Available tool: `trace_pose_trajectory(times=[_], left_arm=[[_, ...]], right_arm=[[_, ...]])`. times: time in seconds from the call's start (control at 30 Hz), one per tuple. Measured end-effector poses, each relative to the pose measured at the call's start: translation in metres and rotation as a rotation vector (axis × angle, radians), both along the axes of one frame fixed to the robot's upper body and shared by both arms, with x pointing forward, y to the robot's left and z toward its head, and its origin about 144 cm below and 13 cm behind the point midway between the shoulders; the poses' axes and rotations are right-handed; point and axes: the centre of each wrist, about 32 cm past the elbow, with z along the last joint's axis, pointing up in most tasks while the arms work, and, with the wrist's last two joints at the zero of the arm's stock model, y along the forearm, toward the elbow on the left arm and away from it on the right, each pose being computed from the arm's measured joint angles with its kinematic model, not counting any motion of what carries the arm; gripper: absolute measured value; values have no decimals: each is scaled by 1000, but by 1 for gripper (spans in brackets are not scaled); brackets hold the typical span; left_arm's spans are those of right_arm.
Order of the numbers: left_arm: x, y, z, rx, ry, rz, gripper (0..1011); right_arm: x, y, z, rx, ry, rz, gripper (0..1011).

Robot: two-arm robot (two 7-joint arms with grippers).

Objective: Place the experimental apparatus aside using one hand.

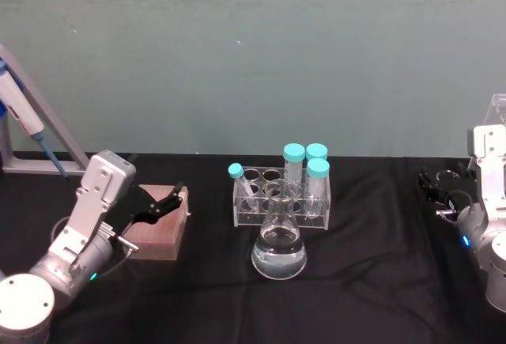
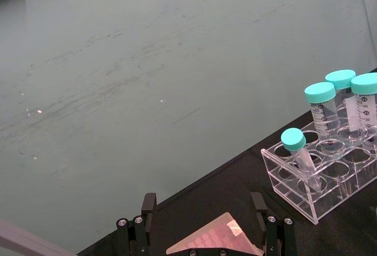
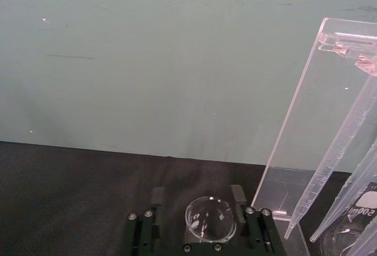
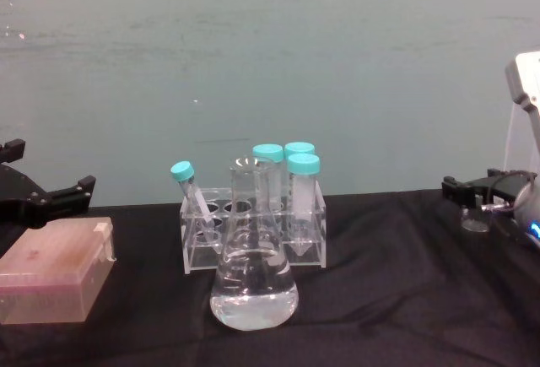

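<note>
Small clear beaker (image 3: 210, 219) sits between right gripper's (image 3: 197, 195) parted fingers; left gripper (image 2: 202, 202) likewise spread.

head: high, down onto bench (image 1: 371, 281) | chest: low, side-on, flask (image 4: 253, 287) close | wrists: low, facing wall (image 3: 147, 62) | head, chest share flask and rack (image 1: 247, 211); left wrist sees rack too

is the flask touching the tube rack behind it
Cannot tell. In the head view the conical flask overlaps the front of the tube rack. In the chest view it stands before the rack, hiding any gap or contact.
</note>
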Motion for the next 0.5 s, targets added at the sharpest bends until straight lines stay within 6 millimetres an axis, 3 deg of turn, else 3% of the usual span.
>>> trace_pose_trajectory(times=[0.37, 0.5], left_arm=[[0, 0, 0, 0, 0, 0, 1000], [0, 0, 0, 0, 0, 0, 1000]], right_arm=[[0, 0, 0, 0, 0, 0, 995], [0, 0, 0, 0, 0, 0, 1003]])
